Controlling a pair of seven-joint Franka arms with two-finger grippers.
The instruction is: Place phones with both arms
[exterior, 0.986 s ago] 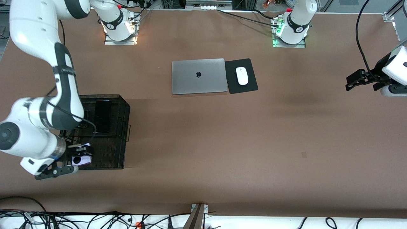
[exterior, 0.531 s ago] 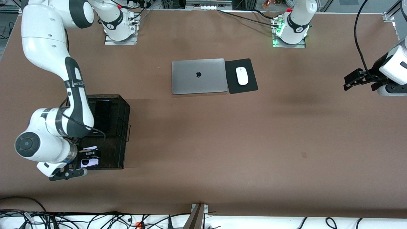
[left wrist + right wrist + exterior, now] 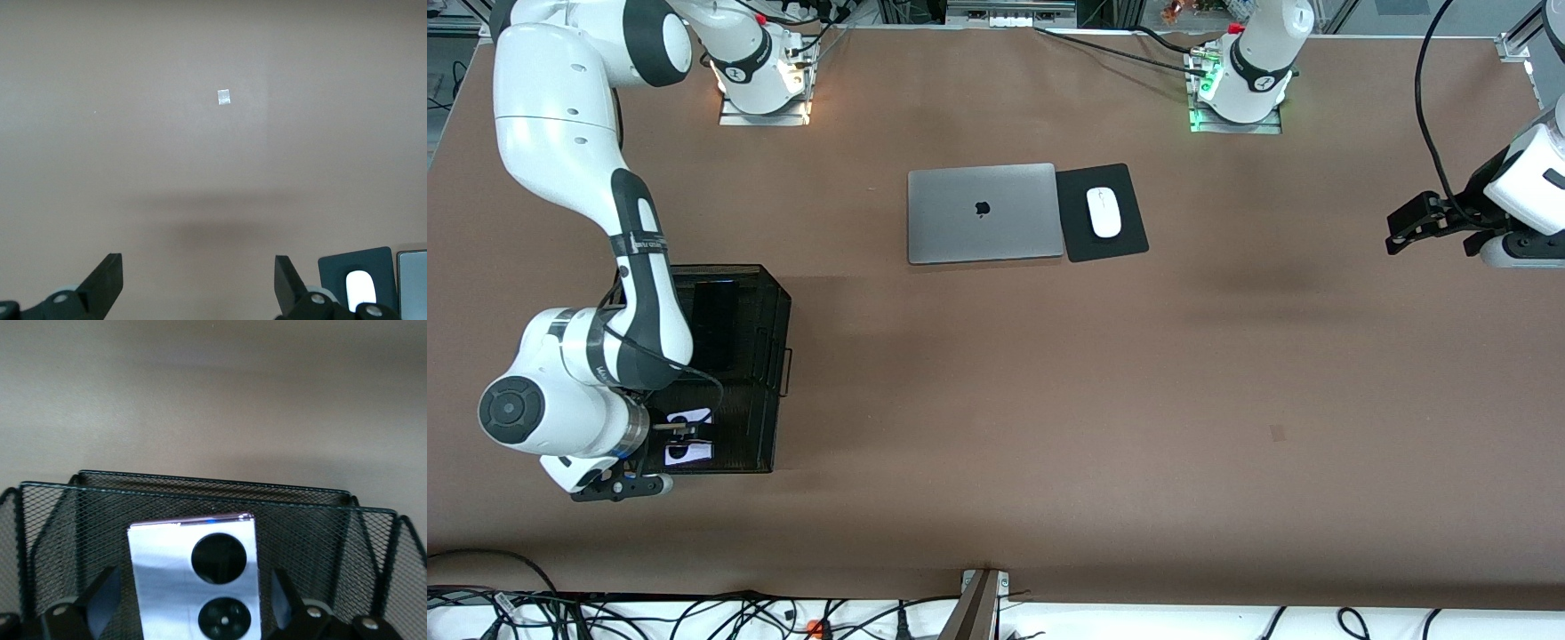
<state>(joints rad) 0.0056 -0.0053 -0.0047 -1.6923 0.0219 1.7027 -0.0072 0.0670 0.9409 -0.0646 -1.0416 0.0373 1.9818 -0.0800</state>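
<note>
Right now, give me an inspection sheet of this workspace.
Surface: brown table, one small pale mark.
Job's things: lavender-white phone and long black phone in the black mesh basket.
Clutter: closed grey laptop; white mouse on black pad.
Grippers: right gripper open around the lavender phone; left gripper open, waiting over bare table.
Cables: tangle along the near edge.
Surroundings: white robot arms at the far edge, lab gear behind.
</note>
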